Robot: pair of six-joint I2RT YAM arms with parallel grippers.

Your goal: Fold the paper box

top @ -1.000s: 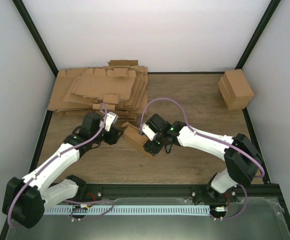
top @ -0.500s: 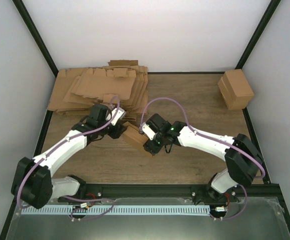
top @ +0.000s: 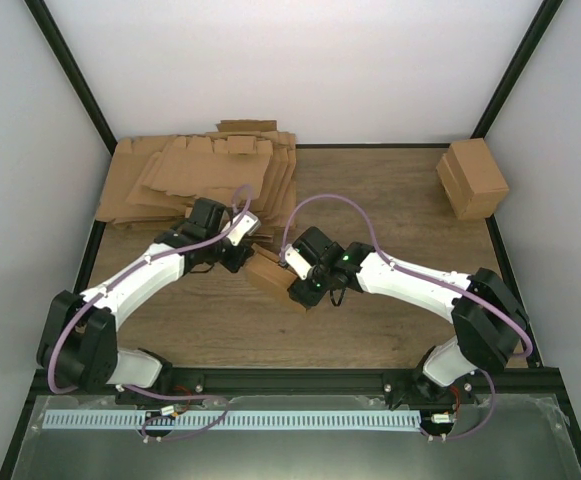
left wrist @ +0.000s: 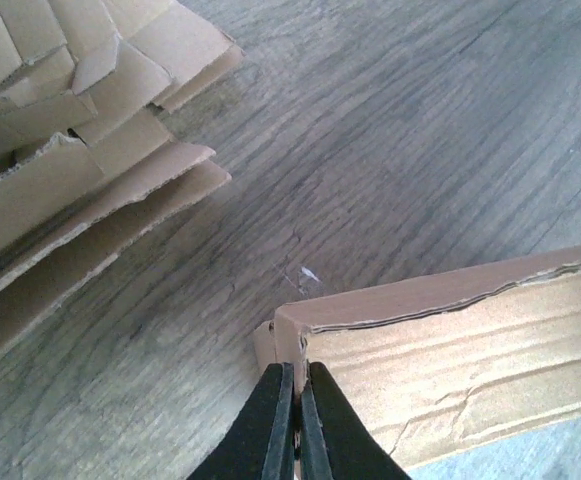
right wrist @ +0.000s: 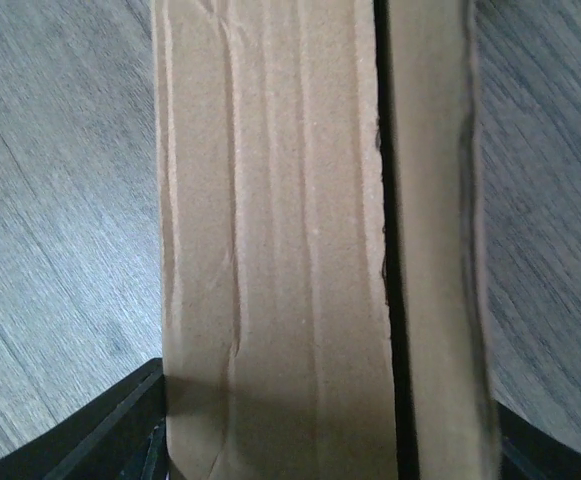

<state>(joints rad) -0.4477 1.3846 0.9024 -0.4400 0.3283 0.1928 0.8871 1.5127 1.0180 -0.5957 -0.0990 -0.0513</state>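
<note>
- Across the whole floor of the cell runs a grey-brown wood-grain table top [top: 390, 200], closed in by plain white walls [top: 300, 70] with black corner posts [top: 70, 85].
- At the far left corner lies a thick pile of flat brown die-cut cardboard sheets [top: 200, 180], loosely fanned. At the far right stands a blocky brown carton [top: 473, 178], well apart from both arms.
- Near the middle of the table, between the two grippers, is the paper box [top: 270, 272], a small oblong carton of plain brown cardboard, set at a slant to the table edge.
- Its faces are creased lengthwise. The right wrist view shows a dark slit between a broad face and a narrower strip beside it.
- The left wrist view shows a layered, slightly ragged upper edge and a small tab at the near corner.
- The left gripper [left wrist: 296, 385] has its jaws pressed together right at that corner. I cannot tell whether any cardboard is pinched between them.
- The right gripper [top: 298, 285] straddles the carton across its width, part open, one black finger [right wrist: 110, 425] on each side.
</note>
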